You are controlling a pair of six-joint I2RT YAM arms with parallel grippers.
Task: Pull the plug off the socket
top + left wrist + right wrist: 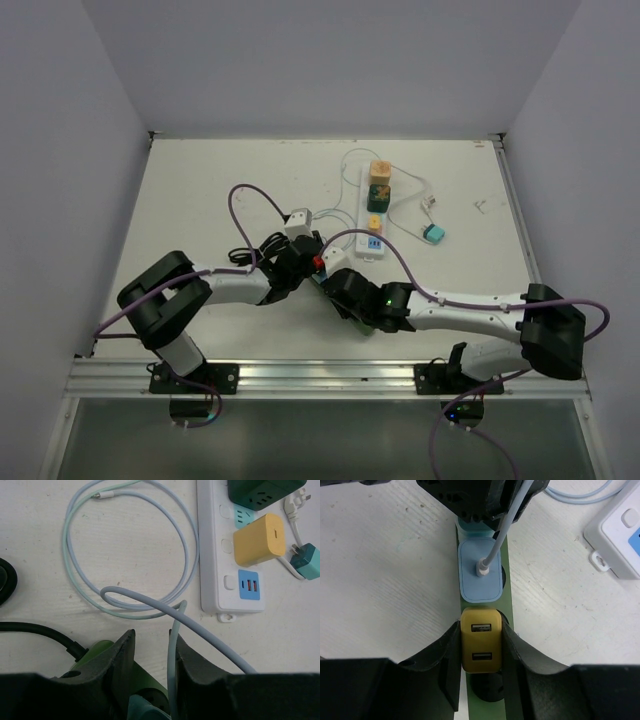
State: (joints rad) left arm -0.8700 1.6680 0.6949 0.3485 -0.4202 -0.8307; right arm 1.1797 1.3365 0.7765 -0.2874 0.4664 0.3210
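Note:
A green power strip (485, 712) lies at mid-table between both arms. A yellow two-port USB plug (481, 640) sits in it, with a light blue charger (480, 570) and its pale cable beside it. My right gripper (480, 625) is shut on the yellow plug's two sides; in the top view it (335, 285) reaches in from the right. My left gripper (155, 640) straddles the strip's far end (100, 652), jaws closed against it, with the blue charger (145, 711) and its cable (172, 650) just outside the fingers. Its position also shows from above (300, 262).
A white power strip (371, 250) lies just beyond, carrying a yellow charger (259, 539) and a dark green adapter (262, 492). A loose teal plug (434, 234) lies to its right. A white adapter (298, 222) and looped pale cable (125, 550) lie nearby.

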